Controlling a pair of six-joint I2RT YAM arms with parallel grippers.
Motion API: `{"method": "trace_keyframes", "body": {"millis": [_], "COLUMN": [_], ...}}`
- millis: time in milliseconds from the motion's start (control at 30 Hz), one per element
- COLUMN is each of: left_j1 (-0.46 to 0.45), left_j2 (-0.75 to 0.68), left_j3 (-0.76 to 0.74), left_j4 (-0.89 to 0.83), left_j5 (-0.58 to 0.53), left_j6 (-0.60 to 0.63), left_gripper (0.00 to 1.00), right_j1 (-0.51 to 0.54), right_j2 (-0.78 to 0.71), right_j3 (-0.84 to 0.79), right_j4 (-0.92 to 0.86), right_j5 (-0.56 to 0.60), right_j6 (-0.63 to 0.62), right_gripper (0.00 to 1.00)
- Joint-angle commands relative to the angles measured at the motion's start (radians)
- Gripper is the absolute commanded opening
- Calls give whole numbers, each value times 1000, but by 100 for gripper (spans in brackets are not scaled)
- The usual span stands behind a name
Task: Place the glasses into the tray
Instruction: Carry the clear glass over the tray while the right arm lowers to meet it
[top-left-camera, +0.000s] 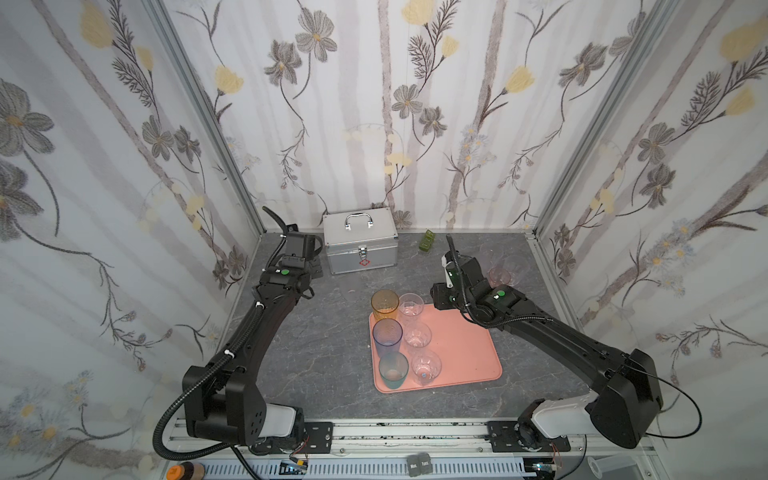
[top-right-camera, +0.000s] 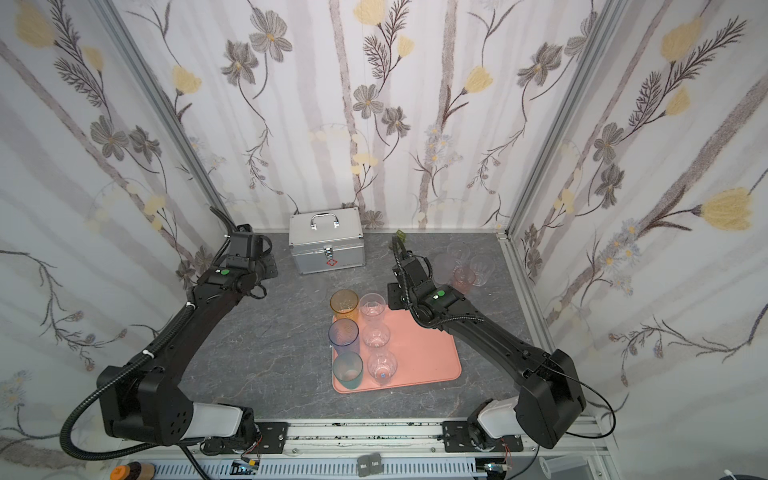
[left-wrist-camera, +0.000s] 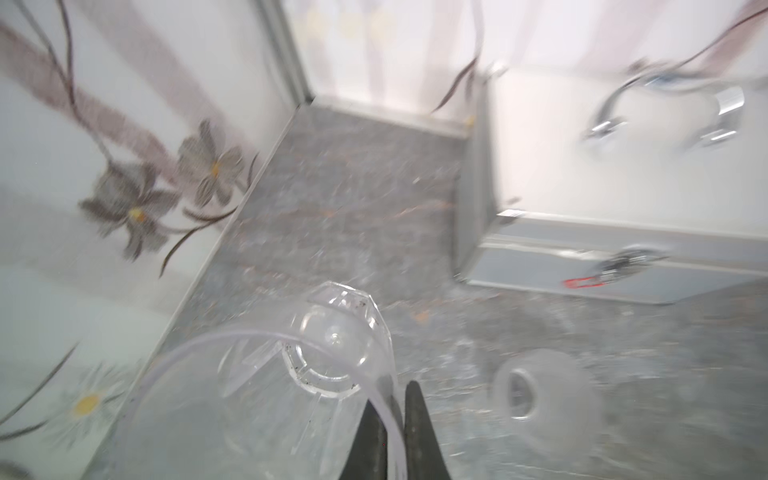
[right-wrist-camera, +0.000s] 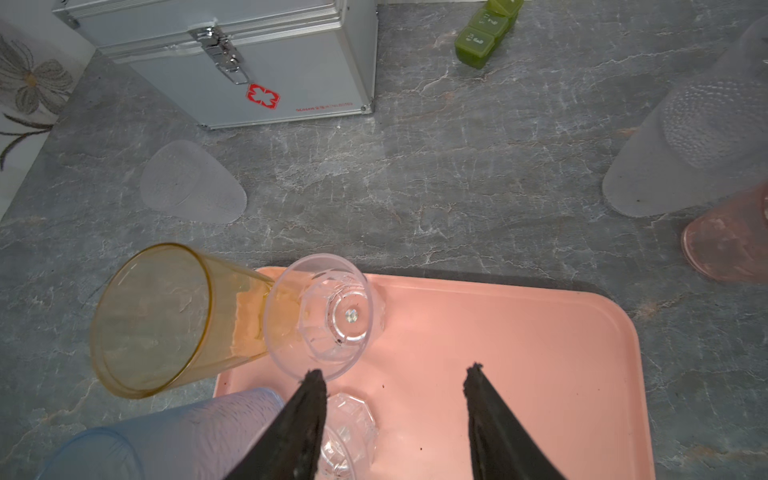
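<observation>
- Rim of a clear glass (left-wrist-camera: 332, 345) sat pinched in my left end effector (left-wrist-camera: 395, 395).
- I saw my right end effector (right-wrist-camera: 394, 370) spread, empty, above the tray (right-wrist-camera: 540, 353).

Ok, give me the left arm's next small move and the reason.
Probably raise the clear glass and start it toward the tray. The left gripper is shut on its rim, so the grasp looks made; a frosted glass sits close by, so going up first seems safer. Half the tray is bare.
</observation>
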Motion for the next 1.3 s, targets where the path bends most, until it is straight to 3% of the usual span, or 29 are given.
{"method": "trace_keyframes", "body": {"millis": [0,267,400,700,1267], "left_j1": [-125,-509,-620,-733,-746], "left_j2": [37,305,484,749,853], "left_j3": [174,605,739,870,755], "left_j4": [-140,-171,-171,-163,-151], "left_j5": [-20,2,78,234,297], "left_j6": [-106,-147,-143,-201,-211], "left_gripper": [0,0,0,0,1], "right_j1": [-51,-223,-300,-415,-429], "right_j2": [-20,-119,-179,-258,-243], "right_j3": [4,-62,-104,-182,-227], "right_j4": [52,71,73,86,127], "right_j5": [-33,-84,-99,-141,-225], "right_j6": [24,51,67,86,122], "right_gripper": [54,54,54,54,54]}}
